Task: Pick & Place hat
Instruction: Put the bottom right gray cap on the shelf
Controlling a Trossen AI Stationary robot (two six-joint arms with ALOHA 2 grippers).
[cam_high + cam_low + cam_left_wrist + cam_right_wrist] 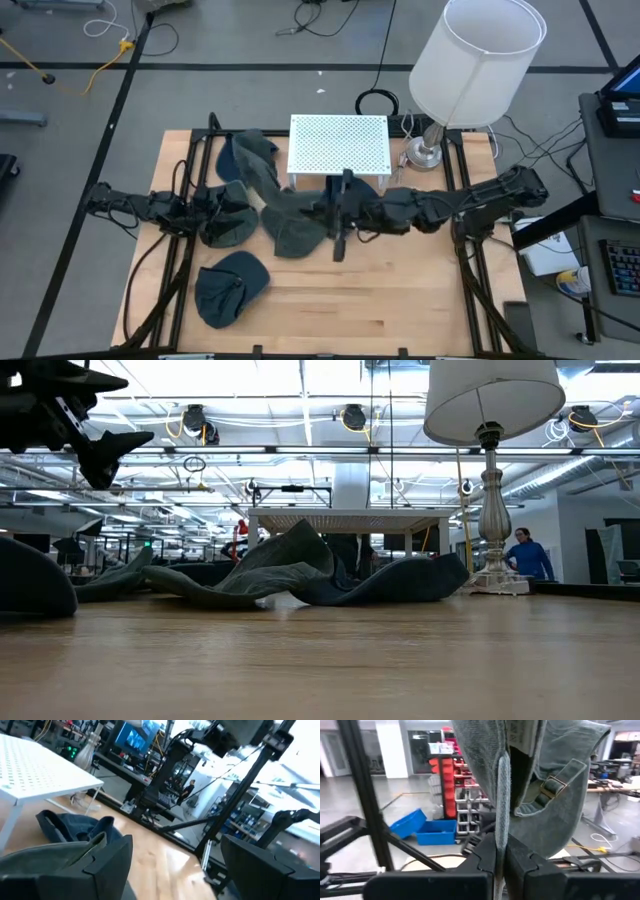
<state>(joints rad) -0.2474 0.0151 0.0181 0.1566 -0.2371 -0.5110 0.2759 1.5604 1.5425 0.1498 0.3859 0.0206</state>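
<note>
At mid-bench, your right end effector [501, 855] is clamped tight on a thin fold of the held hat [540, 780], which hangs in front of the white perforated stand [338, 144]. Risk: so narrow a pinch could slip, or the cloth could drag the neighbouring hats [240, 215]. Only the right wrist view shows the pinch; overhead hides it. Your left end effector [175, 865] waits wide open and empty over those hats.
</note>
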